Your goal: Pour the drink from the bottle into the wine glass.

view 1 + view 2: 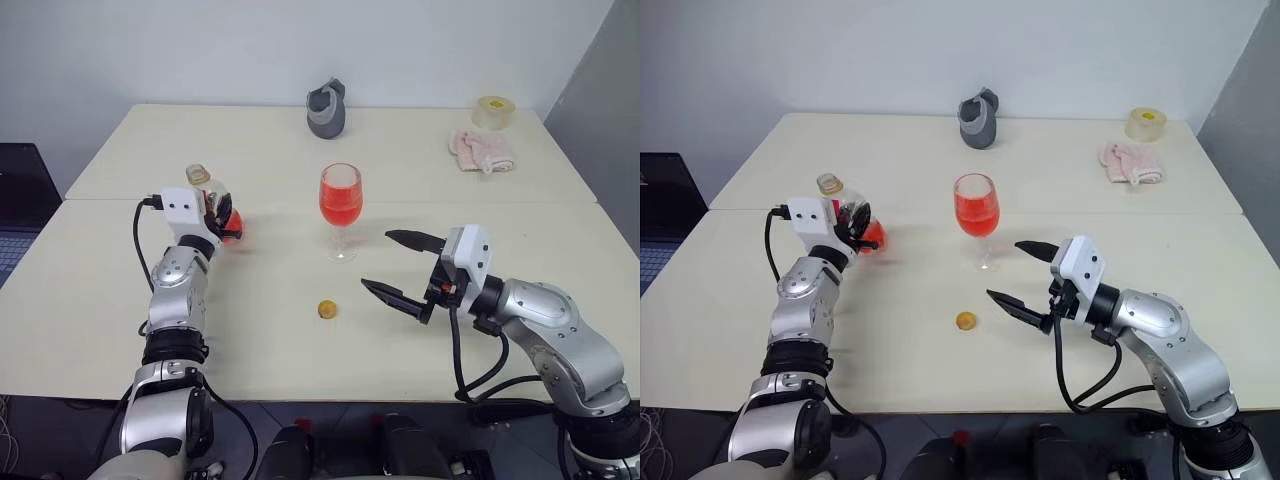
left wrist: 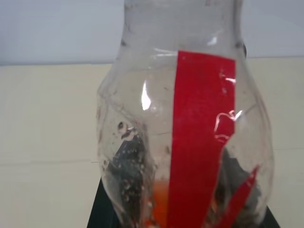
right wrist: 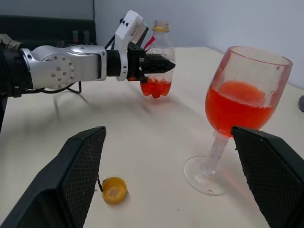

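Left gripper (image 3: 159,64) level, clamping upright bottle (image 3: 156,71) near table (image 1: 280,330).

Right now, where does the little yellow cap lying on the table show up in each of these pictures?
Left eye view: the cap lies on the table, near the front, before the wine glass.
Right eye view: the same spot, in front of the glass.
Left wrist view: I cannot find it; the bottle is close up.
Right wrist view: between the right gripper fingers, low down.
Shared landmark: the wine glass with red drink.
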